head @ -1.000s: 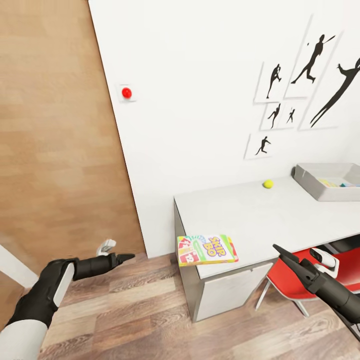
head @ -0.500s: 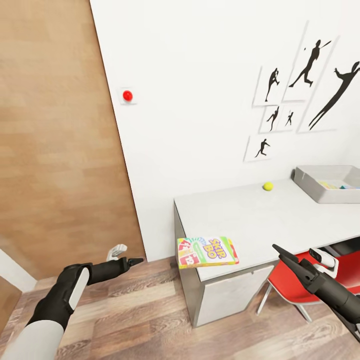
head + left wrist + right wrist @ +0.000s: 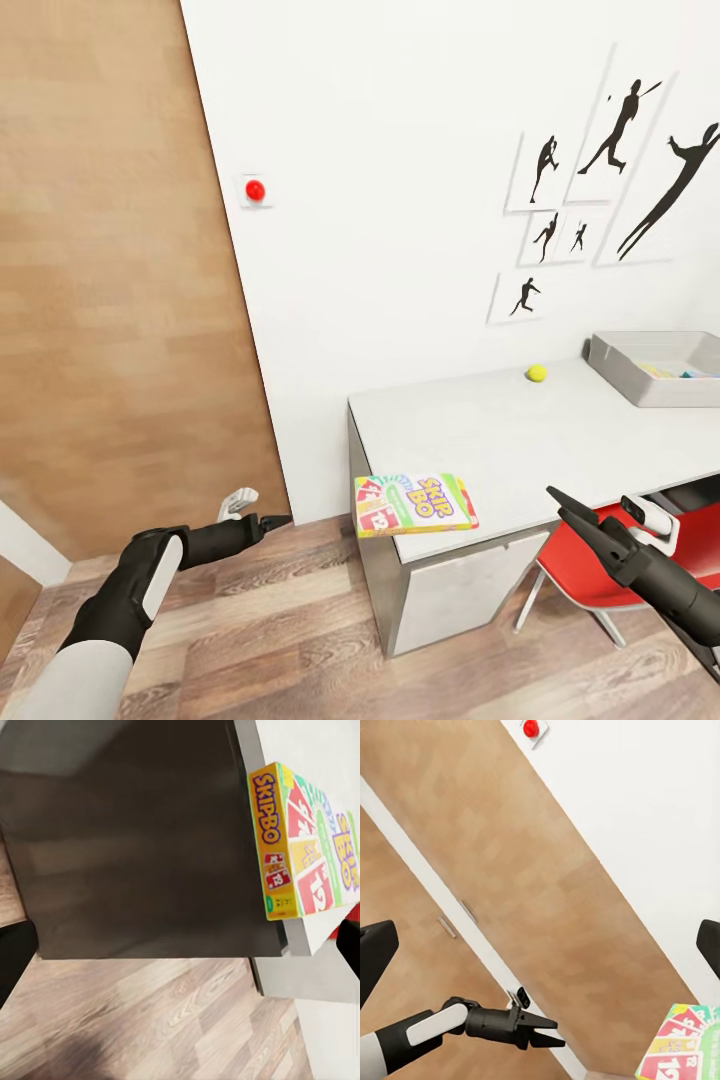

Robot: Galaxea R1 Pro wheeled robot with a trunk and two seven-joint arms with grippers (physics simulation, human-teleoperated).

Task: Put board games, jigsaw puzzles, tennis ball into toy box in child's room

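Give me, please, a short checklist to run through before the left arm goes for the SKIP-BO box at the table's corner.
1. SKIP-BO box reachable: ok; it lies flat at the table corner, overhanging the edge.
2. Left gripper free: ok; nothing is held, and it is short of the box, over the floor.
3. Left gripper opening: cannot tell from the head view; in the left wrist view the fingers sit at the frame's far edges, suggesting open.
4. Right gripper out of the way: ok; it is off the table's front edge, above the red chair.
5. Toy box ready: ok; it sits open at the table's far end.
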